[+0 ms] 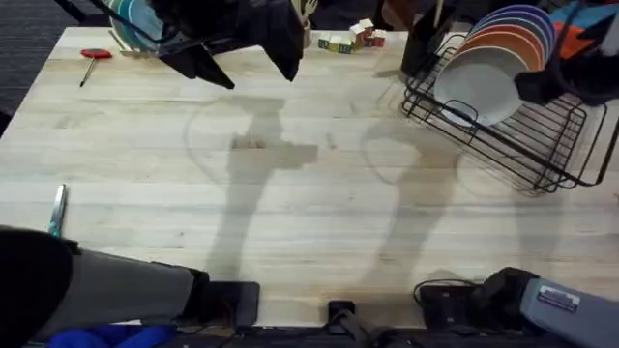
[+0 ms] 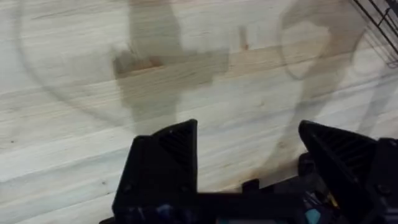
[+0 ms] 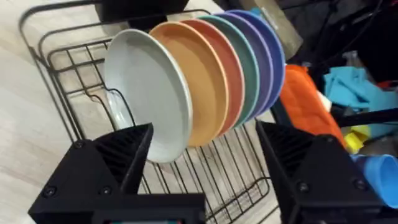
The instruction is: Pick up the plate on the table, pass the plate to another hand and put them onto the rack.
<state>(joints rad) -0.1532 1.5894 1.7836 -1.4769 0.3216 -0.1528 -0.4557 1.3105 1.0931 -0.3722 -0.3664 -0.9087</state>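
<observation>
The white-grey plate (image 1: 479,82) (image 3: 146,93) stands upright in the black wire rack (image 1: 542,155) (image 3: 68,68) at the back right of the table (image 1: 319,222). It is the front one of a row of orange, teal and purple plates (image 3: 236,68). My right gripper (image 1: 532,87) (image 3: 205,162) hovers at the rack just to the right of the white plate. It is open, with the plate's lower edge near its fingers and nothing gripped. My left gripper (image 1: 253,70) (image 2: 249,162) hangs high over the bare wood at the back centre, open and empty.
A small wooden stand with teal plates (image 1: 131,24) stands at the back left, with a red-handled tool (image 1: 95,55) beside it. Coloured blocks (image 1: 350,39) and a black container (image 1: 426,39) sit along the back edge. A metal utensil (image 1: 58,208) lies at the left.
</observation>
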